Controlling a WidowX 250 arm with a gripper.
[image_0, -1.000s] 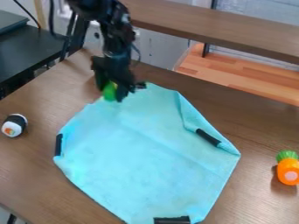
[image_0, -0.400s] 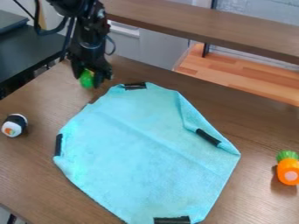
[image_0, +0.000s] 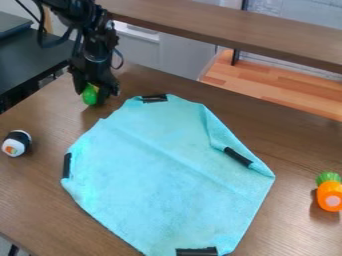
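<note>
The black gripper (image_0: 93, 95) hangs at the upper left, over the wooden table beyond the cloth's upper-left edge. It is shut on a green object (image_0: 90, 94) with a bit of yellow, which sits between the fingers and seems to be held just above the tabletop. A light blue cloth (image_0: 167, 175) lies across the middle of the table, with its right side folded over and black tape pieces at its edges. The sushi toy (image_0: 17, 143), black and white, is at the left. At the right edge lies an orange carrot toy (image_0: 329, 192) with a green top.
The brown table (image_0: 294, 145) stretches under everything. Behind it a long brown shelf (image_0: 234, 32) crosses the top right, with a lighter wooden surface (image_0: 274, 90) below. A dark table (image_0: 33, 60) stands at the upper left.
The gripper has moved left and slightly toward the table's far left side with the green object, away from the cloth's top corner, uncovering the black tape there. The cloth and toys stay put.
</note>
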